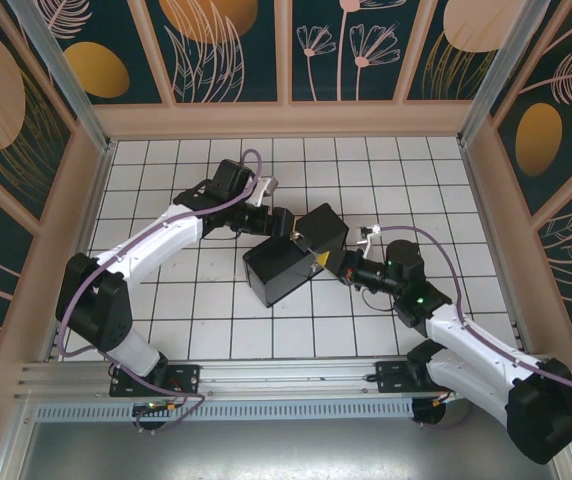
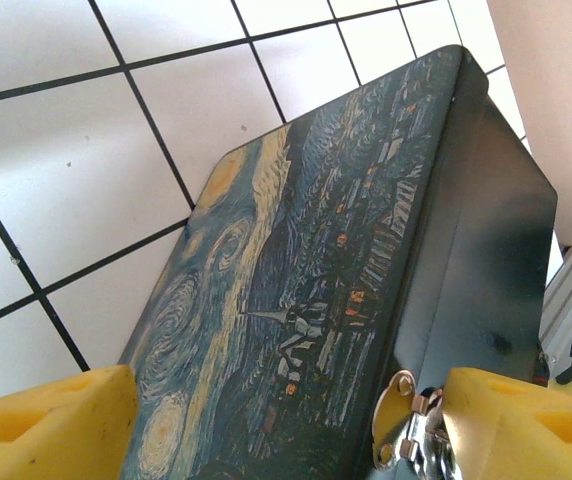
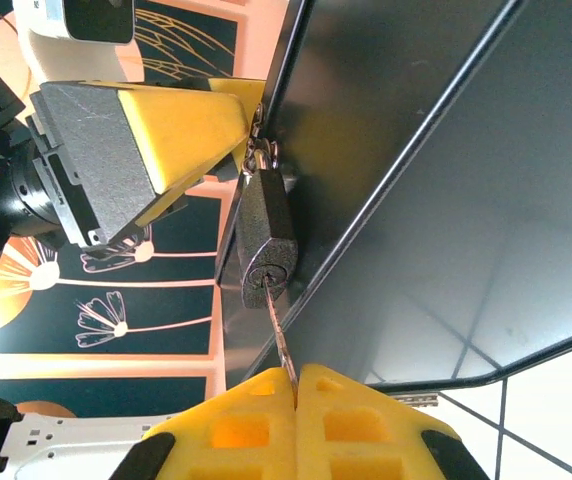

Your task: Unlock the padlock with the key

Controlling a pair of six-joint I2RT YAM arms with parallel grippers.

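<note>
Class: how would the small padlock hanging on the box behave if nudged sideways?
The padlock would probably swing, since it hangs by its shackle from the hasp of the tin box. It looks solid metal, so likely heavy for its size. The inserted key may restrain it.

White tiled floor (image 1: 166,300), thin dark grid lines. Wall panels (image 1: 126,40) dark teal, gold discs, pale pink plant outlines. Light wood frame (image 1: 286,118) all round. Metal rail (image 1: 266,375) along near edge. Bright, even light
</note>
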